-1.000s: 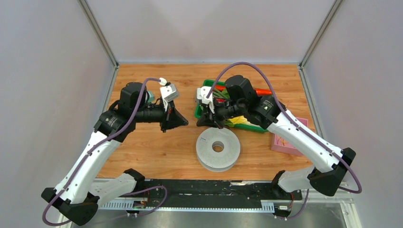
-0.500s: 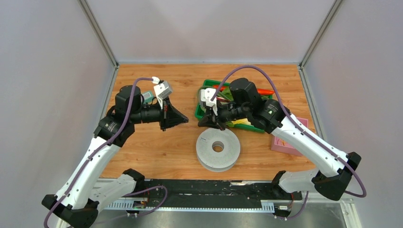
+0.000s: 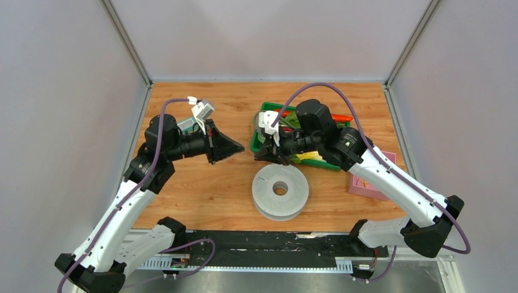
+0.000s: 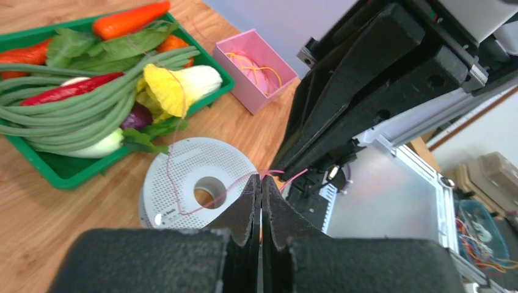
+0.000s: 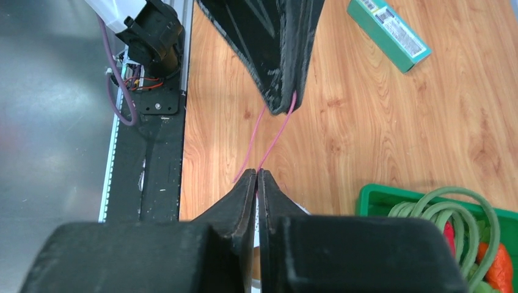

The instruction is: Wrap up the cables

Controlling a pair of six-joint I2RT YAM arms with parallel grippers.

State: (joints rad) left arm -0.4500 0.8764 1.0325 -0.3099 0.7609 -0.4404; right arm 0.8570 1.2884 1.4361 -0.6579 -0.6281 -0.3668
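Note:
The cable shows as a hair-thin pink strand (image 5: 273,139) stretched between my two grippers, which face each other tip to tip above the wood. My left gripper (image 4: 261,178) is shut on one part of the strand, my right gripper (image 5: 256,173) on another. From the left tips the strand (image 4: 183,206) trails down across the flat light-grey spool (image 3: 280,190), which lies below the right gripper (image 3: 257,156). In the top view the left gripper (image 3: 242,148) points right, and the strand is too fine to see there.
A green tray (image 4: 64,177) of vegetables sits behind the right gripper. A pink box (image 3: 368,185) with yellow bands stands at the right edge. A teal carton (image 5: 388,33) lies behind the left arm. A black rail (image 3: 262,241) runs along the near edge.
The left arm has barely moved sideways and its wrist has turned, lifting the fingertips slightly. The right arm shifted a little, then held. Both grippers stayed shut.

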